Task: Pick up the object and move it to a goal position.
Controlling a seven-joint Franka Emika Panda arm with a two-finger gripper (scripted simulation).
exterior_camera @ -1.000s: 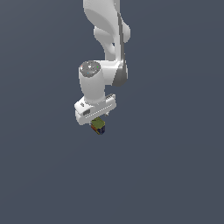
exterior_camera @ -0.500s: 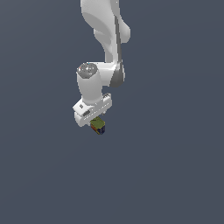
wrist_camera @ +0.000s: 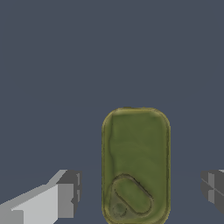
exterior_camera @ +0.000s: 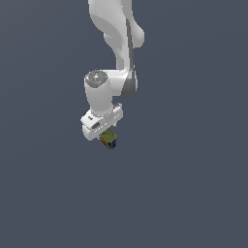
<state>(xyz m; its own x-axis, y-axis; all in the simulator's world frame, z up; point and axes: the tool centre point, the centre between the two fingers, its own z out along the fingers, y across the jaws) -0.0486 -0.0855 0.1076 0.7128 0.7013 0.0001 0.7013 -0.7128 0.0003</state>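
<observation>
We see the gripper (exterior_camera: 107,137) spread wide around the object (exterior_camera: 109,138); only the wrist view shows gaps beside its olive top (wrist_camera: 135,164).

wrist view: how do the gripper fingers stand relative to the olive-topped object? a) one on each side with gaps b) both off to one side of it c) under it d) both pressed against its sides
a: in the wrist view the object sits between the fingers, with bare background showing on both sides of it.
</observation>
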